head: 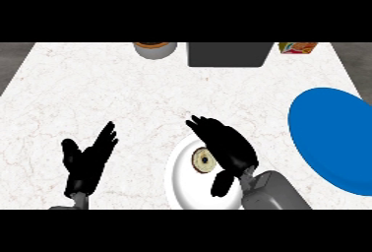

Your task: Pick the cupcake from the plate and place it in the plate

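The cupcake (202, 161) lies on a white plate (180, 182) near the counter's front edge, its pale wrapper and darker top partly showing. My right hand (229, 146) hovers over the plate's right half with fingers straight and open, thumb (222, 185) pointing down over the plate; it hides part of the cupcake. A large blue plate (330, 138) lies at the right, cut by the view's edge. My left hand (87, 160) rests open at the lower left, fingers up, holding nothing.
Along the counter's back edge stand a grey cup (155, 49) with an orange-brown top, a dark grey box (229, 54) and a colourful packet (298, 47). White marbled counter (94, 93) stretches between the hands and these.
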